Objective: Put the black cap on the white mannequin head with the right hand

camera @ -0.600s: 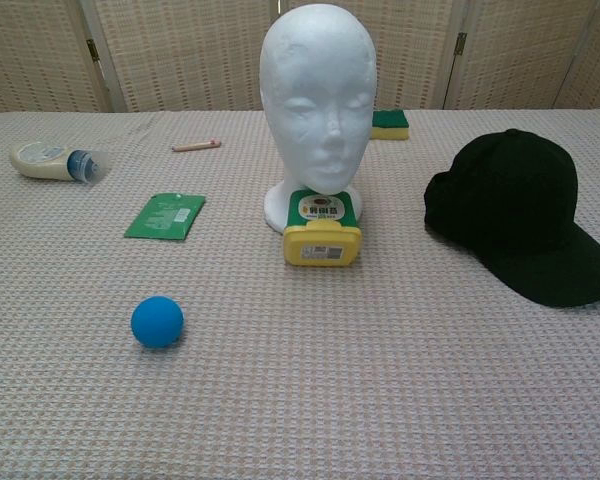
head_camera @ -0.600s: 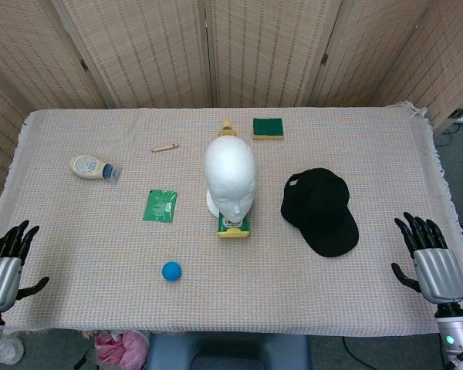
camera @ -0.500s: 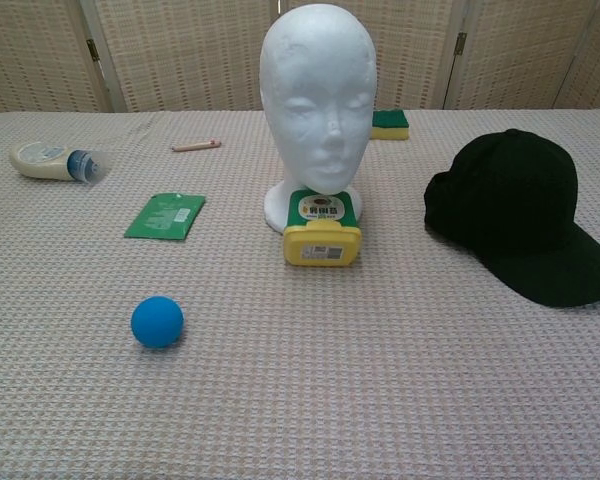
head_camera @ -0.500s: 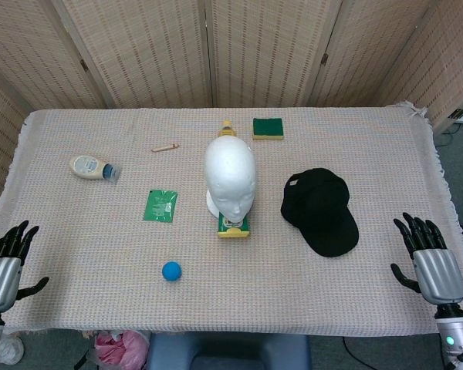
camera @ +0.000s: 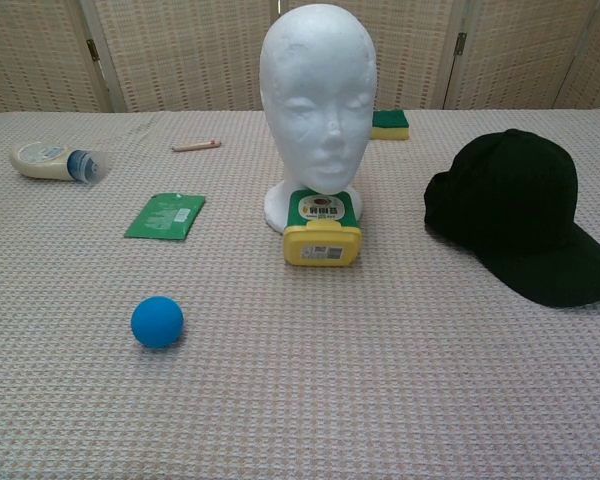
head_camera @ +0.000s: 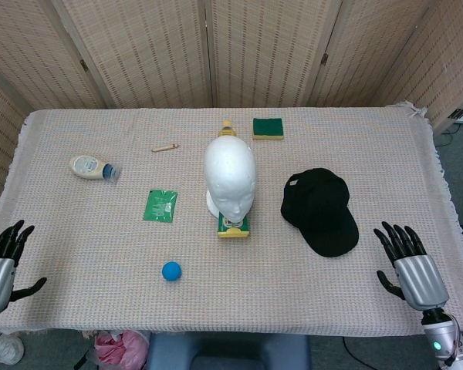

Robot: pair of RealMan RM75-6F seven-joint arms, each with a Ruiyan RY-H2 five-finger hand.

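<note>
- The right robot hand [head_camera: 411, 266] sat at the near right edge of the desk [head_camera: 85, 231], fingers spread, holding nothing. The left robot hand [head_camera: 1, 258] was the same over at the near left corner, also empty and apart from everything.
- The cap [head_camera: 319, 210] lay flat on the desk, right of the head [head_camera: 230, 179], with its brim pointing toward the near edge and the right hand. Nothing touched it yet.
- So the step in hand looked like the reach for the cap, with the task barely started.
- If I were doing it, I'd go for the crown or the back rim rather than the flat brim, since soft fabric bunches up and gives the fingers something to bite.
- Keep the opening facing down on the lift, then come over the top of the head and lower it, not push from the side. That foam head looked light and could tip.
- Watch the yellow box [camera: 322, 230] touching the front of the head's base; a low sweep could knock it.
- Containers: a bottle [head_camera: 92, 167] lay on its side far left, cap end toward the middle. Couldn't tell what was in it. The box was closed, contents hidden too.
</note>
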